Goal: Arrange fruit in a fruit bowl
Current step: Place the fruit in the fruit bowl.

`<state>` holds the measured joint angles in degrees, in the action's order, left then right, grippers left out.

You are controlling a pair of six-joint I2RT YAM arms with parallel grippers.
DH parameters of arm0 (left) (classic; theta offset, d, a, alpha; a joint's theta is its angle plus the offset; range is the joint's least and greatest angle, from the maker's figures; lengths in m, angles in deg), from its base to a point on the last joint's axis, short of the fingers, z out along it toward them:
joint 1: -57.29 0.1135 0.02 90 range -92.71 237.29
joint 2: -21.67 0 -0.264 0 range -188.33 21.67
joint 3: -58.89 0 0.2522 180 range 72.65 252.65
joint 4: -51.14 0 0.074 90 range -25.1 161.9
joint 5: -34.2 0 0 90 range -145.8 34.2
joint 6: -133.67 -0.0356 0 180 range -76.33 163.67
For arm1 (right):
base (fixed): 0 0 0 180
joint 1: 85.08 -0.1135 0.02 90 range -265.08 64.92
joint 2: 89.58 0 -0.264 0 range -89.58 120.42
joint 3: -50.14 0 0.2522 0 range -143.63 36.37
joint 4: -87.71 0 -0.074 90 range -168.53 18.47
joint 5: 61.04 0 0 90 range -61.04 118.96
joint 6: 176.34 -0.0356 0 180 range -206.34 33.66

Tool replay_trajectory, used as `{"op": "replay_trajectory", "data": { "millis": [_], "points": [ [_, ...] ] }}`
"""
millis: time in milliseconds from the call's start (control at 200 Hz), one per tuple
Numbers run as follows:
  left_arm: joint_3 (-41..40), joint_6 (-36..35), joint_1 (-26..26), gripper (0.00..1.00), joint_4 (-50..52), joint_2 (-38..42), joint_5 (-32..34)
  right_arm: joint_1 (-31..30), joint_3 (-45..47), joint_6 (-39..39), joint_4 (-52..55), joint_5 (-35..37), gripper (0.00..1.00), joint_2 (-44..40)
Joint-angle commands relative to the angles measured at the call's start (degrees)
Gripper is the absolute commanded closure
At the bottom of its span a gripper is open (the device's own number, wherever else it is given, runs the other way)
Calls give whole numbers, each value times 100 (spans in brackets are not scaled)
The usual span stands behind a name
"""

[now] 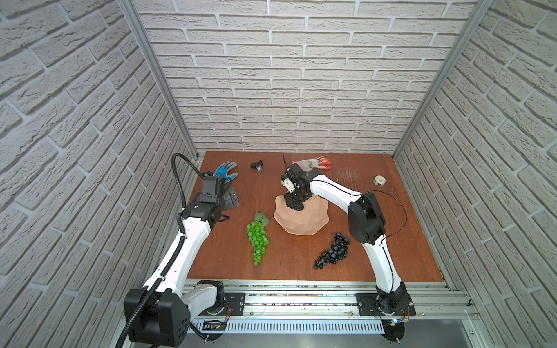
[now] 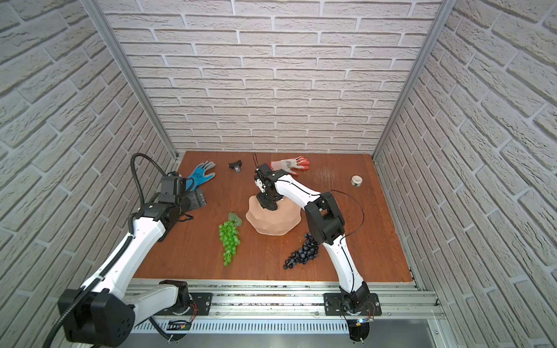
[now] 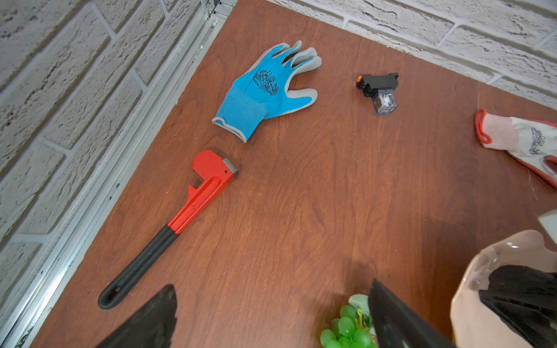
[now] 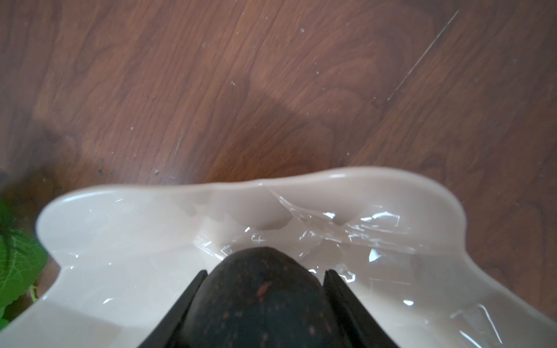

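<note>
At the far left, in the left wrist view, we see a red pipe wrench (image 3: 208, 186) with a black handle lying flat on the wooden table (image 1: 289, 271) beside the wall rail. The left gripper (image 3: 272, 286) hovers above bare wood there, its jaws spread wide and holding nothing. Beyond it a blue glove (image 1: 225, 170) lies flat near the back left corner, and a small black relay (image 1: 257, 166) with a clear cap sits just to its right.

Next comes the green grape bunch (image 1: 257, 239), lying on the table with its leaf end pointing at the back and sitting just beside the left wall of the fruit bowl (image 1: 301, 229). The bowl stands upright near the middle of the table. Over it the right gripper (image 4: 265, 272) points down, its jaws closed partway on the dark avocado-like piece (image 4: 259, 307), which sits within the wavy rim. We cannot tell whether it touches the bowl's floor.

Behind the bowl, by the back wall, lies a white-orange glove (image 1: 313, 164). The dark grape bunch (image 1: 333, 251) lies on the table to the front right of the bowl, apart from it and close to the right arm's elbow. Far right, a small tape roll (image 1: 379, 180) stands alone.
</note>
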<state>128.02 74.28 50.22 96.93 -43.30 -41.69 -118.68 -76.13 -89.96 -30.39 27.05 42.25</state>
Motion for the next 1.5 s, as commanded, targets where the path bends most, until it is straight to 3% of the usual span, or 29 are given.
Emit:
{"op": "replay_trajectory", "data": {
  "millis": [0,265,440,1495],
  "points": [
    [-89,-46,52,2,38,124,76,-17,-144,88,-180,86,55,96],
    [-71,-38,57,2,49,158,72,-24,-146,164,-198,173,51,218],
    [-69,-16,63,2,40,125,66,-24,-118,199,-185,247,40,209],
    [-106,77,57,2,-51,148,-49,-164,142,302,-162,402,29,-242]
  ]
}}
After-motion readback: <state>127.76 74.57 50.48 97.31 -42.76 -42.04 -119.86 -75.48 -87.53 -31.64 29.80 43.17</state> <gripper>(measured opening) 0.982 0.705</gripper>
